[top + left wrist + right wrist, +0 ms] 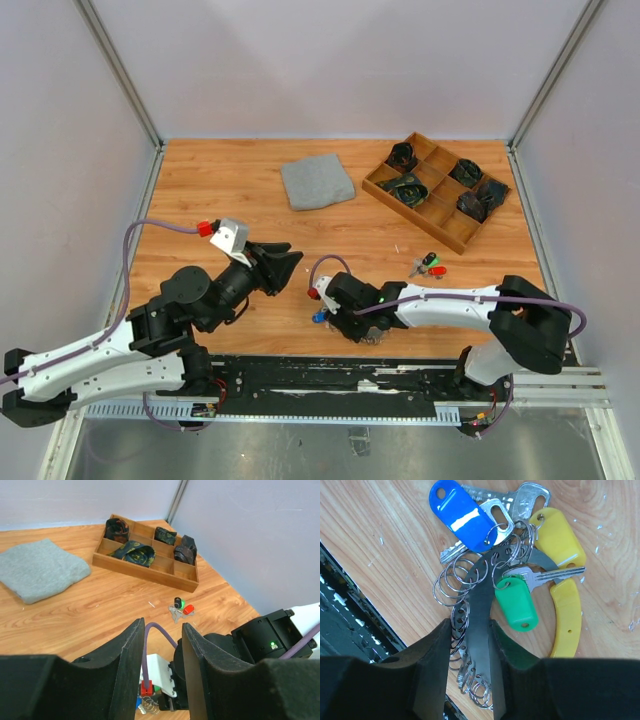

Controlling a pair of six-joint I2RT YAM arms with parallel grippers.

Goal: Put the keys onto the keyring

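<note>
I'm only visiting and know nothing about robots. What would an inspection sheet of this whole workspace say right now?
Surface: wooden table, bare wood with a few pale specks.
Job's things: keyring, a grey metal band strung with small rings, lies near the front edge among a blue-tagged key, a green-tagged key and a yellow-tagged key. The loose keys with red and green heads lie apart, further right.
Clutter: folded grey cloth; wooden tray holding dark fabric rolls.
Grippers: left gripper open, holding nothing; right gripper closed on the keyring.
Cables: purple cable along each arm.
Surroundings: pale walls, metal frame posts.
</note>
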